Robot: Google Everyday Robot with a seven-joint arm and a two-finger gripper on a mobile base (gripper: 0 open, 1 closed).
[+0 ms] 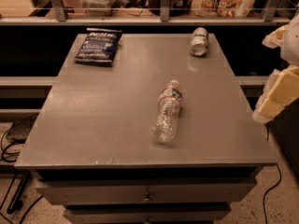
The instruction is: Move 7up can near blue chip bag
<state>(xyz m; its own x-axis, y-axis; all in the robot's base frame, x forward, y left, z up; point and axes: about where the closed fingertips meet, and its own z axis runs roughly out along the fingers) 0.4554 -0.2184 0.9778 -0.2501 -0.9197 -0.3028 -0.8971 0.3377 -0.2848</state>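
Observation:
The 7up can [199,41] lies on its side at the far right of the grey table [103,125], its open end facing the camera. The blue chip bag [98,45] lies flat at the far left corner, well apart from the can. My gripper [279,85] hangs at the right edge of the view, beyond the table's right side, nearer the camera than the can. It touches nothing.
A clear plastic water bottle [167,112] lies on its side in the middle of the table, between the front edge and the can. A shelf with a rail [163,17] runs behind the table. Drawers [147,195] sit below the tabletop.

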